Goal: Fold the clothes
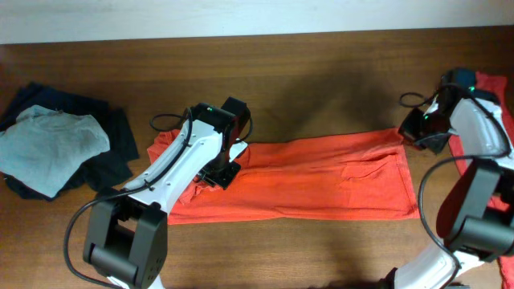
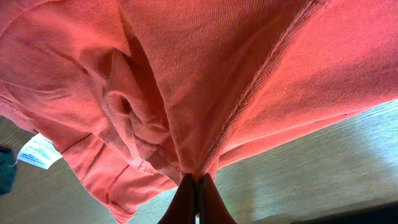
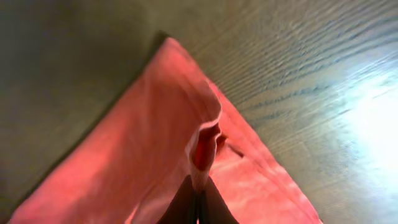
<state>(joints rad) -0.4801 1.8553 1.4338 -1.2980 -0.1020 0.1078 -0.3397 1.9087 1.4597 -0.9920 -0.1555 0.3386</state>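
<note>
The orange-red T-shirt [image 1: 321, 177] lies as a long flat band across the middle of the wooden table [image 1: 321, 64]. The left gripper [image 1: 221, 170] sits at the band's 9 o'clock end, jaws pinched tight on a bunched fold of the cloth, which rises in ridges above the tips in the wrist view [image 2: 198, 186]; a white tag [image 2: 38, 151] shows toward 8 o'clock there. The right gripper [image 1: 418, 136] is at the shirt's 2 o'clock corner, likewise clamped narrow on the fabric edge [image 3: 199, 186]. At the table's far 9 o'clock side, a grey-blue tee [image 1: 50, 144] rests on dark navy garments [image 1: 108, 156].
</note>
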